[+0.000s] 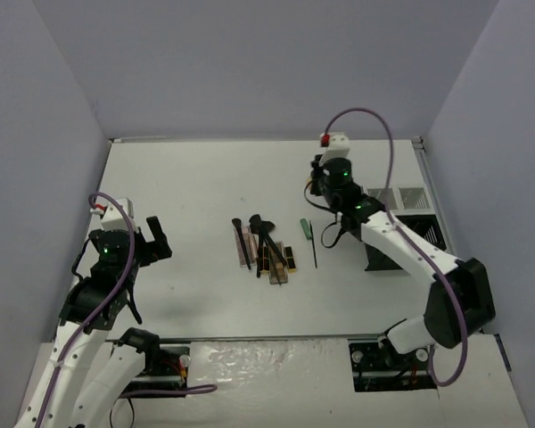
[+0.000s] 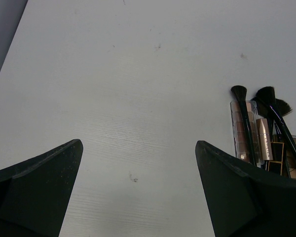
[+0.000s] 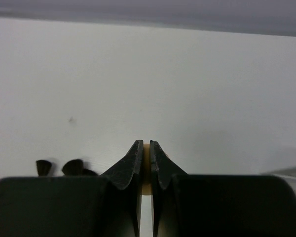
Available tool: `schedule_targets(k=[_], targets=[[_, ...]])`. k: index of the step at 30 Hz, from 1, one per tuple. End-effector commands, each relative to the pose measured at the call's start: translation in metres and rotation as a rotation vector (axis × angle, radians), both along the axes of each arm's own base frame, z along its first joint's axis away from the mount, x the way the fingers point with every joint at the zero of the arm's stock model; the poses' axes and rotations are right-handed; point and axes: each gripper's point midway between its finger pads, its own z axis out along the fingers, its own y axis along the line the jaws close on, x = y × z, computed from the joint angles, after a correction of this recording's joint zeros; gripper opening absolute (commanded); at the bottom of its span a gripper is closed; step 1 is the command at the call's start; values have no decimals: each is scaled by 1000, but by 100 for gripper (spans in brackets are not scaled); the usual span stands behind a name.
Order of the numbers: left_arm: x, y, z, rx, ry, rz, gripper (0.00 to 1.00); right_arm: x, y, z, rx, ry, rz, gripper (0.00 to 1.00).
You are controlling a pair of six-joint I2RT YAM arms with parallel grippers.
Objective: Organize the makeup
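Here, wide table (image 1: 205, 178) stretch between spread left fingers (image 2: 39, 190) and makeup pile (image 1: 266, 251).

top cam high behind bases, down on whole tabletop (image 1: 205, 178), left wrist low, shares makeup pile (image 1: 266, 251) with top, right wrist skims tabletop

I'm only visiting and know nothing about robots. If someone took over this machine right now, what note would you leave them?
Left gripper: open, empty, left of the pile.
Right gripper: shut on a small tan piece, probably a sponge.
Brushes and palettes lie heaped mid-table, with a green-handled tool beside them.
Organizer rack sits at the right, partly under the right arm; its contents are unclear.
Done: nothing visibly sorted.
Left: nearly everything.
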Motion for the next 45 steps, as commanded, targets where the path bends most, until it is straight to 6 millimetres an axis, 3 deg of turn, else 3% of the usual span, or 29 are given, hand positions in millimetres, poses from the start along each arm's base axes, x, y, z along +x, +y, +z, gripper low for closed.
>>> schedule_targets(k=[1,2,4,5,10,14,22,25,30,34,37,41,43,45], targets=[[6,-2,13,-22,-46,3,97,-22,-122,51,32,-123,-389,0],[6,-2,13,-24,-48,2,97,-32,-159,49,38,-128,-492,0],[6,-2,14,-25,-51,2,97,-55,-201,51,49,-144,-614,0],[6,-2,13,-24,-49,1,97,-68,-219,55,64,-161,-663,0],[6,-3,13,-26,-50,-2,97,-106,-286,33,96,-154,-868,0],[5,-3,13,-24,-48,-2,97,-119,-318,9,121,-107,-980,0],[5,-2,12,-22,-45,2,97,-116,-337,-8,116,-72,-1051,0],[5,-2,12,-24,-48,1,97,-111,-338,-15,122,-55,-1047,2],[4,-2,13,-24,-49,1,97,-104,-332,-28,130,-16,-1011,30],[5,-2,13,-24,-50,0,97,-99,-325,-26,147,-7,-965,51],[5,-2,13,-25,-50,-1,97,-95,-313,-16,167,-22,-895,56],[6,-3,13,-26,-50,-2,97,-80,-278,-1,193,-45,-689,56],[6,-3,13,-26,-48,-4,97,-70,-237,7,160,-44,-535,56],[6,-4,13,-27,-46,-6,97,-66,-192,4,117,-9,-417,56]])
